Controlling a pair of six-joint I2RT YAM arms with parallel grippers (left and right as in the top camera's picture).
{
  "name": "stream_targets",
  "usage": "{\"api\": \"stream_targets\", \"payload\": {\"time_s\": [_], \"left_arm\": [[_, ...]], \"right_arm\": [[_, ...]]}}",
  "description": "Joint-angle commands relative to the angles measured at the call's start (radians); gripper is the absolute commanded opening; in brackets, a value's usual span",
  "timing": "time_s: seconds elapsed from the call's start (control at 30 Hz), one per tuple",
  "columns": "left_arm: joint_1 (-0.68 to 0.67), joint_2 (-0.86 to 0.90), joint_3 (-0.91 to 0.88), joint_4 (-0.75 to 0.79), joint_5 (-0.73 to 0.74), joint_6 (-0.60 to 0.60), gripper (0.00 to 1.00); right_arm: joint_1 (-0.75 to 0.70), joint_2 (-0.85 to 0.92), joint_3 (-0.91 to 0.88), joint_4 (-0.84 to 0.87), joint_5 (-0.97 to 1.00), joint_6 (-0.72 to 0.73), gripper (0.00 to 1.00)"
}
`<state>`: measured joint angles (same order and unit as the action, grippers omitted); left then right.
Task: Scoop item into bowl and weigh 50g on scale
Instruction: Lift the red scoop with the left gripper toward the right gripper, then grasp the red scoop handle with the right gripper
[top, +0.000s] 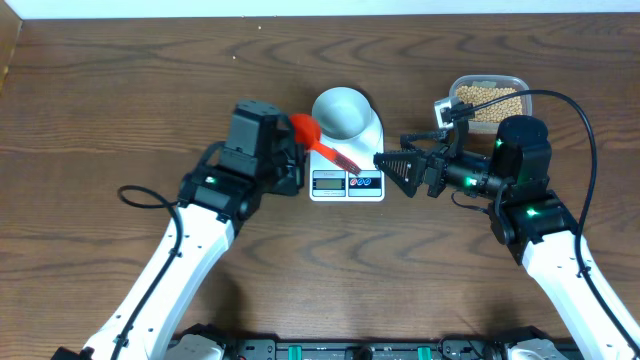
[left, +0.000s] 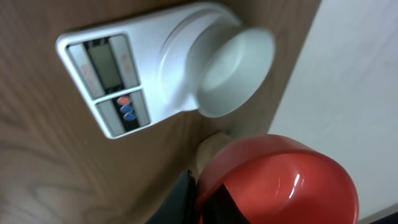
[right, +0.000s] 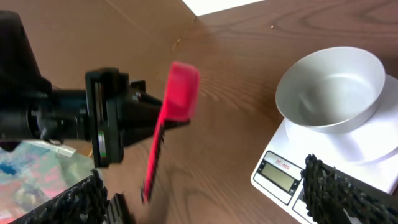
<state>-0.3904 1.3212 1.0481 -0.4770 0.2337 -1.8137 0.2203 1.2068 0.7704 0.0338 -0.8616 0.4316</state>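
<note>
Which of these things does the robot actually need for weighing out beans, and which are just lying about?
Needed: beans, clear tub holding them, red scoop, bowl, scale.
Lying about: nothing.

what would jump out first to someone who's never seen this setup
The red scoop catches the eye first, clamped in the left gripper just left of the empty pale bowl, which sits on the white scale. Next comes the clear tub of beans at the far right, beyond the open right gripper.
</note>
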Motion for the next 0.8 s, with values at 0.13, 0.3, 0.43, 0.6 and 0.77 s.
{"api": "stream_targets", "payload": {"time_s": [0.13, 0.3, 0.43, 0.6, 0.77], "left_arm": [[-0.089, 0.081, 0.002, -0.038, -0.009, -0.172, 0.08], [-0.120, 0.117, 0.002, -0.007, -0.009, -0.242, 0.07], [-0.122, 0.117, 0.002, 0.040, -0.007, -0.242, 0.07], [-0.122, 0.117, 0.002, 0.068, 0.029, -0.242, 0.07], [-0.122, 0.117, 0.002, 0.069, 0.055, -0.253, 0.07]], "right_arm": [[0.004, -0.002, 0.024, -0.017, -0.062, 0.024, 0.75], [0.004, -0.002, 0.024, -0.085, 0.008, 0.037, 0.67], [0.006, -0.002, 0.024, -0.111, 0.041, 0.070, 0.65], [0.049, -0.002, 0.024, -0.105, 0.070, 0.070, 0.64], [0.102, -0.001, 0.024, -0.105, 0.120, 0.070, 0.54]]}}
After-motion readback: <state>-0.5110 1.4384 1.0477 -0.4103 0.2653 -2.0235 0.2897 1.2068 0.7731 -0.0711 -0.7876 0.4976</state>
